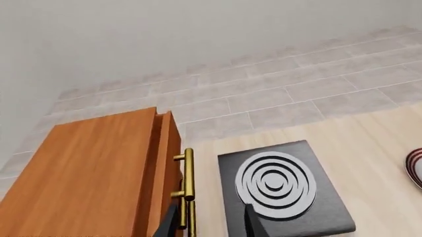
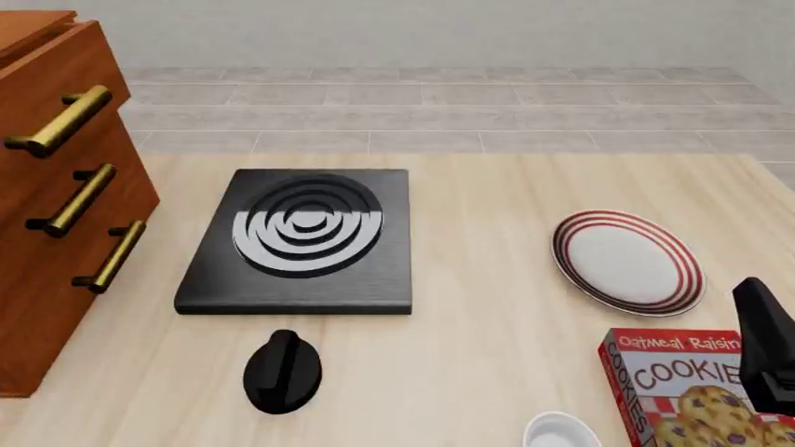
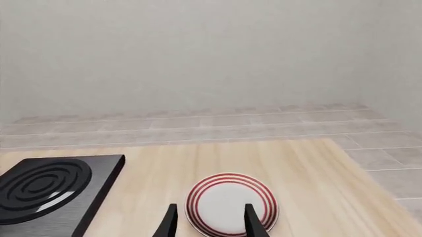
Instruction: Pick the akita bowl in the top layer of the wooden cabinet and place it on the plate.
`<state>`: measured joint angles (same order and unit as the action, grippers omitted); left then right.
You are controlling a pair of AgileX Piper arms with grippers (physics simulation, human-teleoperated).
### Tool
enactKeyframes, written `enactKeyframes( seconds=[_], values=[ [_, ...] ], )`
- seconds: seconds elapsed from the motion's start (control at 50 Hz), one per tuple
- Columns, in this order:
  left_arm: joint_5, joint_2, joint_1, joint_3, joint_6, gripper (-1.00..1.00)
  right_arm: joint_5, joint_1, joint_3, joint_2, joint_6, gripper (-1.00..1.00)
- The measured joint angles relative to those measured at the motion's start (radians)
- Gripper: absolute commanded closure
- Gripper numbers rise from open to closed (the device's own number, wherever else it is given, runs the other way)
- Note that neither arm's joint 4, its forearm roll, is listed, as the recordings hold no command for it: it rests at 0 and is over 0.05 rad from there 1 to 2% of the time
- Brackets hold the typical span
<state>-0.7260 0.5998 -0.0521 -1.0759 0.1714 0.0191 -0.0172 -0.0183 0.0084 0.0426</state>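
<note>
My left gripper (image 1: 209, 224) has its fingers spread with nothing between them, and the top layer's brass handle (image 1: 188, 174) lies just ahead and slightly to one side, long axis along the drawer front; the akita bowl is out of sight, presumably inside the wooden cabinet (image 2: 50, 196); my right gripper (image 3: 209, 222) hangs parted and empty, aimed at the plate (image 3: 231, 202); so the left arm is clearly nearer the drawer.

Simulated kitchen — stove (image 2: 302, 237), plate (image 2: 627, 261)
</note>
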Motion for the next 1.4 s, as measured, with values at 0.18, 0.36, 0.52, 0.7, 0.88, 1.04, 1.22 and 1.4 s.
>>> enactKeyframes(
  seconds=[0.18,0.36,0.52,0.7,0.88,1.04,1.22,1.4],
  values=[
    [-0.065,0.043,-0.002,-0.044,0.003,-1.00,0.000,0.003,0.000,-0.001,-0.001,-1.00],
    [-0.123,0.077,0.023,-0.087,0.034,-1.00,-0.002,0.004,0.000,-0.003,-0.001,-1.00],
    [-0.178,0.132,0.023,-0.129,0.031,-1.00,-0.002,0.005,0.000,-0.004,0.001,-1.00],
    [-0.230,0.188,0.035,-0.165,0.053,-1.00,-0.002,0.006,0.000,-0.005,0.001,-1.00],
    [-0.272,0.234,0.060,-0.197,0.081,-1.00,-0.002,0.007,0.000,-0.005,0.000,-1.00],
    [-0.301,0.269,0.094,-0.220,0.108,-1.00,-0.002,0.008,0.001,-0.005,-0.001,-1.00],
    [-0.323,0.299,0.125,-0.236,0.139,-1.00,0.001,0.012,0.002,-0.001,-0.002,-1.00],
    [-0.341,0.328,0.142,-0.256,0.164,-1.00,0.002,0.013,0.004,0.001,-0.002,-1.00]
  ],
)
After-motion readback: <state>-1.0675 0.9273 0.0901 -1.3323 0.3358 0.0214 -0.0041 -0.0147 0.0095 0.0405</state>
